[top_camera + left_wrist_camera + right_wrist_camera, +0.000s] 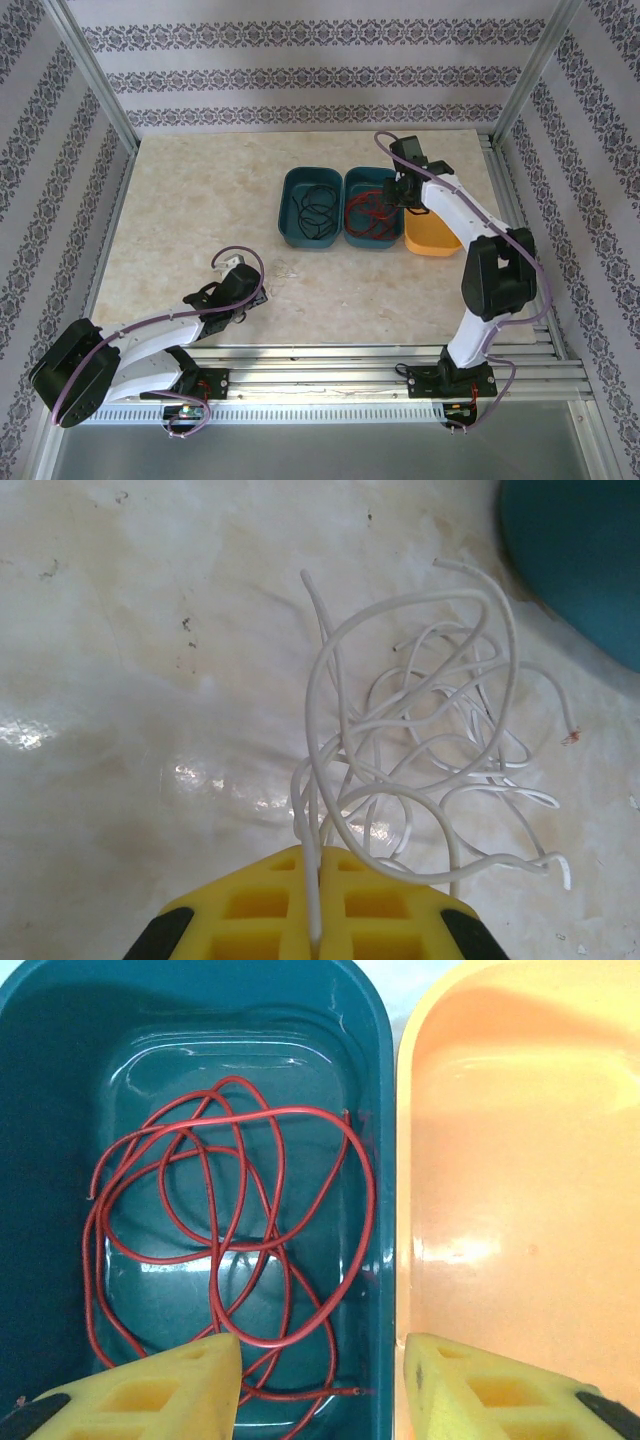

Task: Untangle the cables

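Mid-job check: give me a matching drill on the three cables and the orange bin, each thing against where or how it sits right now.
Things
1. red cable
2. black cable
3. white cable
4. orange bin

Places or states
A. lying on the tabletop, one strand pinched in the left claw
B. no cable seen in it
C. in the left teal bin
D. in the middle teal bin

Pairs: 1-D, 2-C, 3-A, 4-B
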### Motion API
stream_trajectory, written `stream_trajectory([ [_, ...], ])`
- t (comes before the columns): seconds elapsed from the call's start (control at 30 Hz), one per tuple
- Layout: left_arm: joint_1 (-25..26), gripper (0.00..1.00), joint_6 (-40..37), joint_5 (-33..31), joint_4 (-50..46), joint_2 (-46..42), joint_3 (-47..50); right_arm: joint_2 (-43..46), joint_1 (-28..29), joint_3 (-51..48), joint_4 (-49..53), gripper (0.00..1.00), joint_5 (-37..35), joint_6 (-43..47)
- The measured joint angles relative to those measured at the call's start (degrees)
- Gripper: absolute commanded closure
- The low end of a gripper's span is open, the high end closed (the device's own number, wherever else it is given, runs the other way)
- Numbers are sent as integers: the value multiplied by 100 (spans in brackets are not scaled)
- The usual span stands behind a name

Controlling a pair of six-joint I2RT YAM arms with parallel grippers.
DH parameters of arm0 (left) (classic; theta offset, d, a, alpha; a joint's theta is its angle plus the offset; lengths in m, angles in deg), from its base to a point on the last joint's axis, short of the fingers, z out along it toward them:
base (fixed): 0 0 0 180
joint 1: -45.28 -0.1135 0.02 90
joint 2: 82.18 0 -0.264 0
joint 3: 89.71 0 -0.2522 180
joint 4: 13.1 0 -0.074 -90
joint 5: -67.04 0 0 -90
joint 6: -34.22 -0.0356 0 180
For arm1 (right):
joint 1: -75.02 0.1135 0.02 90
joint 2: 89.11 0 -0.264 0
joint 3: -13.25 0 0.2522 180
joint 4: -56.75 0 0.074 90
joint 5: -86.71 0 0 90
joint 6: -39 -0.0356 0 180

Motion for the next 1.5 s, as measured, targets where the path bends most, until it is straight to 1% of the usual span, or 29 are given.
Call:
stream_trajectory([
  [0.17,0,100,0,0,0,0,0,87,15,-177,-116,58,37,13],
  [0.33,0,100,0,4,0,2,0,11,118,-205,-160,60,42,35],
  [0.67,0,100,0,20,0,2,0,-743,199,-96,-181,66,-46,48],
  [0.83,0,100,0,22,0,11,0,-1016,201,7,-181,71,-68,66],
  [1.13,0,100,0,42,0,24,0,-1285,337,98,-221,71,2,68],
  [1.37,0,100,-2,59,-2,17,0,-1311,376,109,-203,71,46,68],
  [1.5,0,100,-4,90,-4,-96,0,-1255,450,105,-186,66,42,79],
])
